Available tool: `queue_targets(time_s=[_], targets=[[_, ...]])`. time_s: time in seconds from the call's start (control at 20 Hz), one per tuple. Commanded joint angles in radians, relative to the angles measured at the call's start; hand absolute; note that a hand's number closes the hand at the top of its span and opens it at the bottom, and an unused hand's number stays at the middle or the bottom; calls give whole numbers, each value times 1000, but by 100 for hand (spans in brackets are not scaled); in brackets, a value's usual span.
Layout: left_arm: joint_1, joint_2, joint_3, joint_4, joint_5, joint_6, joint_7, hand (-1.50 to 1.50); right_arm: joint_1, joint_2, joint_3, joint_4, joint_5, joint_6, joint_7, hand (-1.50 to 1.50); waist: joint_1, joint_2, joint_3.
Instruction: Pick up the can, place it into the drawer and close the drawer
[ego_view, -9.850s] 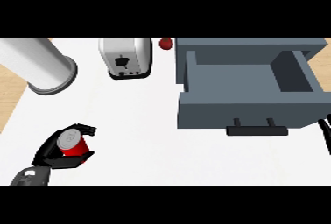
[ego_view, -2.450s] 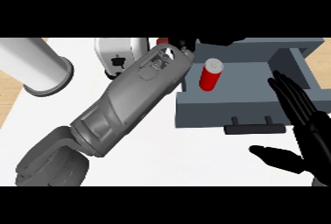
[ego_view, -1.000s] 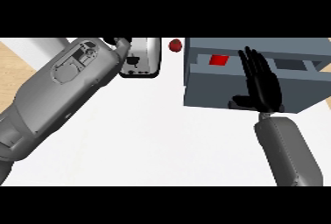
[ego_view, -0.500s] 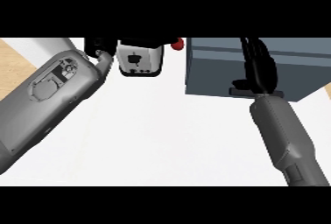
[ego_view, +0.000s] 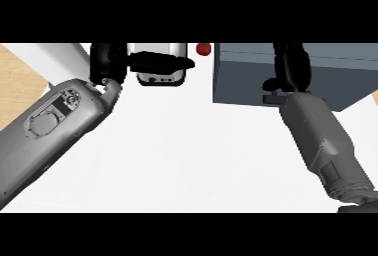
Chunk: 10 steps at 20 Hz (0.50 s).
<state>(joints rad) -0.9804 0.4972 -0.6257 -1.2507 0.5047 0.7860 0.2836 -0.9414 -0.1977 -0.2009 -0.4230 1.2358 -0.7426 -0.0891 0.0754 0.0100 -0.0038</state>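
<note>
The grey drawer cabinet (ego_view: 244, 75) stands at the back right, its drawer pushed in with the front face flush. The can shows nowhere in the head view. My right hand (ego_view: 291, 62) lies with straight fingers flat against the drawer's front, just above the dark handle (ego_view: 275, 98), and the right forearm (ego_view: 325, 145) rises from the lower right. Further left, my left hand (ego_view: 111, 57) hovers at the back of the counter holding nothing, its fingers (ego_view: 166, 62) stretched out across the toaster.
A white toaster (ego_view: 159, 75) stands at the back centre, partly behind my left hand. A small red object (ego_view: 204, 48) sits between toaster and cabinet. A white cylinder (ego_view: 63, 57) stands back left. My left forearm (ego_view: 55, 125) covers the counter's left side.
The drawer has gone from open with the red can inside to pushed shut under my right hand. My left hand drew back to the left, over the toaster.
</note>
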Motion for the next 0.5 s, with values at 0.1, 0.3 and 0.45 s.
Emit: queue_targets(time_s=[0.1,0.3,0.45], targets=[[87,58,16,-87,3,-39,-1,-150,-152,-10,-30,109,1,14,42,-150,35,15,5],[93,28,3,-105,-26,4,11,-150,-183,-45,-51,151,-17,35,-5,-150,29,21,7],[122,19,8,-104,-39,-4,-35,-150,-199,-14,-61,165,-25,17,-5,-150,34,27,7]])
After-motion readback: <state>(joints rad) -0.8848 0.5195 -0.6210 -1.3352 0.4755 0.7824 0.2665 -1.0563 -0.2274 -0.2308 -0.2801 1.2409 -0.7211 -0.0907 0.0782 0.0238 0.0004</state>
